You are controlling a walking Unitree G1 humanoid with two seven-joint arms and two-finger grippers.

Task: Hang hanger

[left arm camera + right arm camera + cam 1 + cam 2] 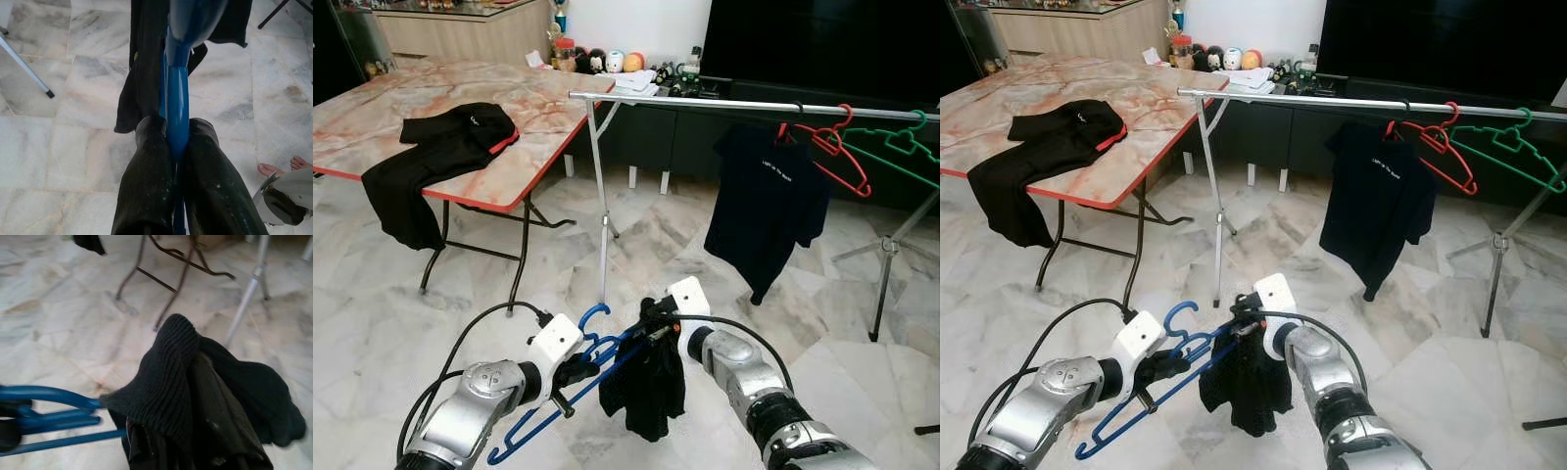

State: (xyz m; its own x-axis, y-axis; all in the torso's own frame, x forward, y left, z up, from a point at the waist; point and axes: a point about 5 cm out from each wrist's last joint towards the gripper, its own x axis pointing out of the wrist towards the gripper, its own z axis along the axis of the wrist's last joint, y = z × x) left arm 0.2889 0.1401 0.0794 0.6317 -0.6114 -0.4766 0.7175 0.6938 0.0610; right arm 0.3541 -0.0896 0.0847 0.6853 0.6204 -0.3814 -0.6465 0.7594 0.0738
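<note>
A blue plastic hanger (597,354) is held low over the floor, its hook (592,315) pointing up. My left gripper (576,374) is shut on the hanger; in the left wrist view both fingers (146,186) pinch the blue bar (177,112). A small black garment (646,387) droops from the hanger's right end. My right gripper (653,318) is shut on the top of that garment, whose knitted cloth (186,382) covers the fingers in the right wrist view. The silver clothes rail (724,103) runs ahead at chest height.
On the rail hang a black T-shirt (769,201), a red hanger (832,147) and a green hanger (901,147). A marble-top folding table (431,93) at the left carries black clothing (440,152). A person's toes (279,167) show on the tiles.
</note>
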